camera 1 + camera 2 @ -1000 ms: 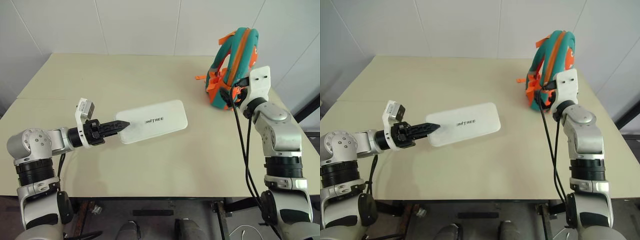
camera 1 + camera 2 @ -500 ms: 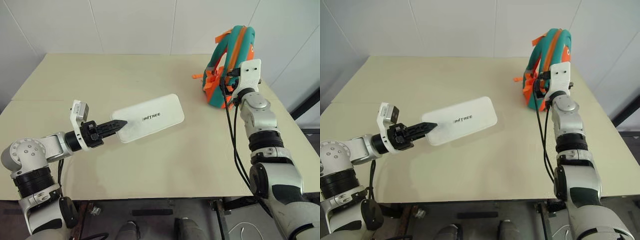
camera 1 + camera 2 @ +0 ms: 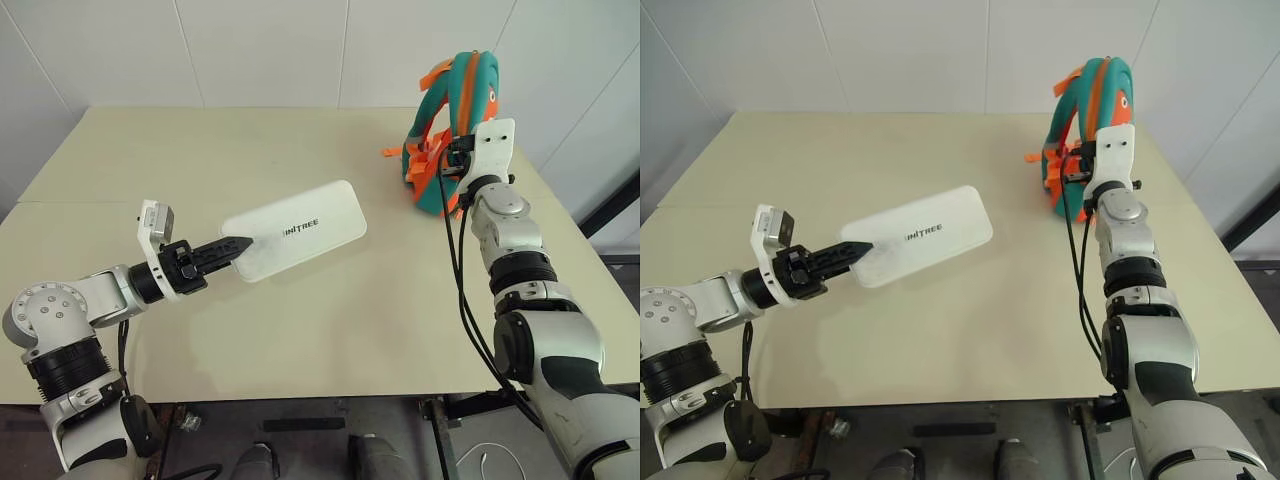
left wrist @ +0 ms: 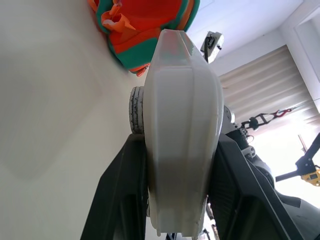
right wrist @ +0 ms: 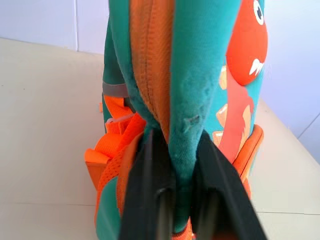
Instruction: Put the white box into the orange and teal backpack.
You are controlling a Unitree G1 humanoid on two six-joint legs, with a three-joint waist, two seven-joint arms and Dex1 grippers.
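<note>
bare table between white box and backpack.

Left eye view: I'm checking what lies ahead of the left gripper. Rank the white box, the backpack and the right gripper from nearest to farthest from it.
1. Flat glossy white box: held in the left gripper jaws.
2 and 3. Teal and orange soft backpack and right gripper, far right: its jaws are shut on the backpack, too close to call.

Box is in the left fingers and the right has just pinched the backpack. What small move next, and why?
Probably pull the teal edge sideways with the right gripper to open the orange and teal backpack. Its fingers pinch the fabric beside the orange seam, which looks closed, while the left gripper holds the white box above the table, apart from it.
</note>
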